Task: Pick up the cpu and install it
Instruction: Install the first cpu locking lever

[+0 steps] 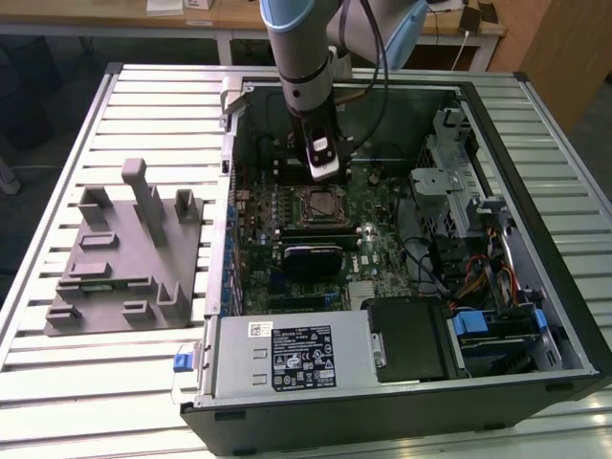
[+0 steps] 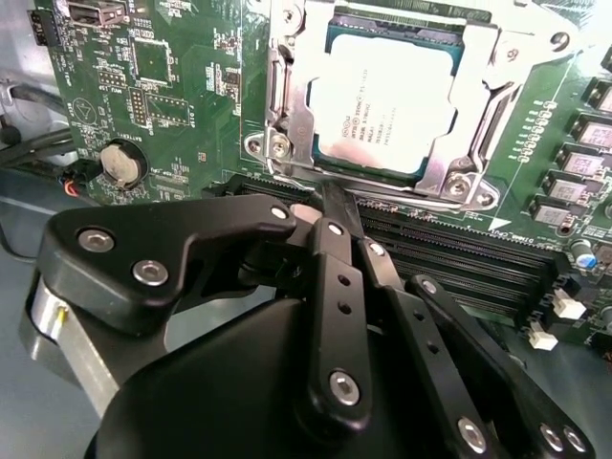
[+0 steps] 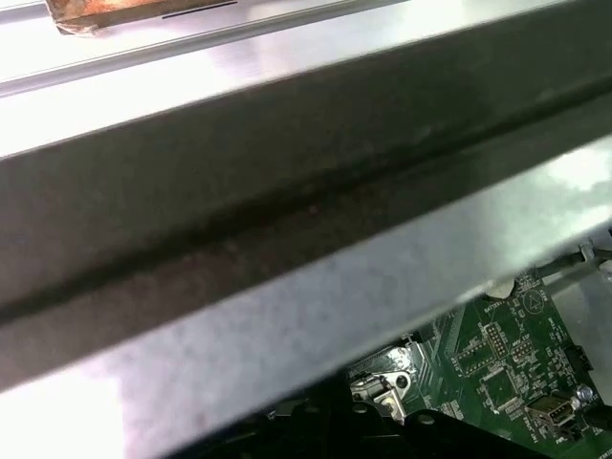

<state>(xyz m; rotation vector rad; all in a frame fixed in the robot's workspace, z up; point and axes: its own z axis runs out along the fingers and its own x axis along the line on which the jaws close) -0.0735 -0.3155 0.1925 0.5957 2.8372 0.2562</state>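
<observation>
My gripper [image 1: 324, 177], exterior view: positioned inside the open computer case [image 1: 535, 105], above the motherboard [image 1: 378, 244] and just behind the socket [image 1: 318, 204]. Grey fixture block [image 1: 124, 258] stands on the slatted table [image 1: 57, 382], outside the case on the exterior view's left.

Second wrist view: gripper [image 2: 330, 196] fingers drawn together, nothing between them, tips at the socket frame's [image 2: 287, 105] edge. The cpu [image 2: 387, 100] lies flat in the socket, silver top up, frame closed.

First wrist view: case wall [image 3: 287, 191] close up, motherboard [image 3: 507, 363] beyond.
</observation>
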